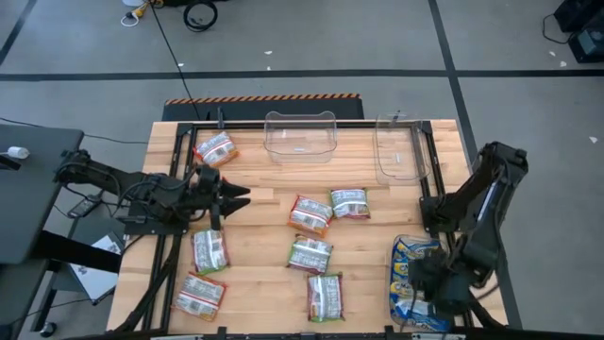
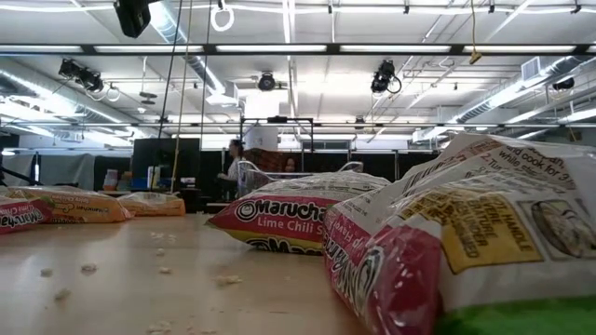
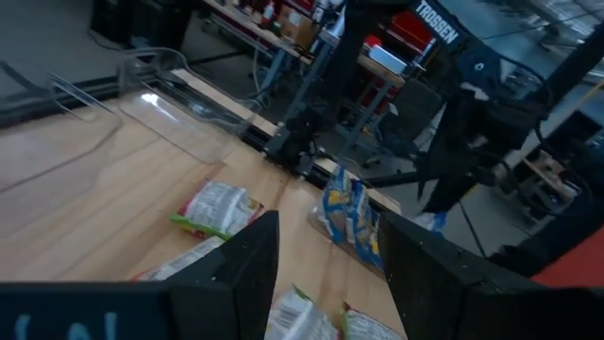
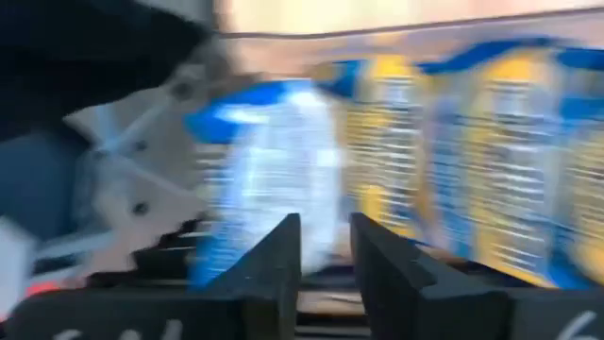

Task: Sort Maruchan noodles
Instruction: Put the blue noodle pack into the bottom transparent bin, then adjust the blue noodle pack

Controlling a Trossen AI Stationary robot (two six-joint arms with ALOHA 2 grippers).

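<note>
Blue-and-yellow packets (image 1: 415, 281) lie heaped at the table's near right corner, and the right gripper (image 1: 436, 286) is above them. In the right wrist view its two dark fingers (image 4: 274, 264) stand a little apart with a blurred blue-and-white packet (image 4: 269, 170) just beyond their tips; whether anything is pinched between them cannot be told, though the gap is clear to see.

Green-and-white and red-and-white packets are spread over the rest of the wooden table (image 1: 264, 217). Two sit together near the middle, a red-trimmed one (image 1: 310, 214) touching a green one (image 1: 349, 203). Nearer the front lie another green-and-red packet (image 1: 310, 253) and an upright green one (image 1: 326, 296). On the left side there is one packet (image 1: 215, 148) by the far edge, one (image 1: 209, 251) further forward, and one (image 1: 199, 296) at the near left corner. The low view shows a Lime Chili packet (image 2: 279, 221) lying flat, with crumbs on the wood around it.

Two clear plastic bins stand along the far edge, one (image 1: 301, 137) near the centre and one (image 1: 399, 149) to its right.

The left gripper (image 1: 238, 196) hovers over the left half of the table, pointing toward the middle, its fingers (image 3: 247, 269) partly open and holding nothing
</note>
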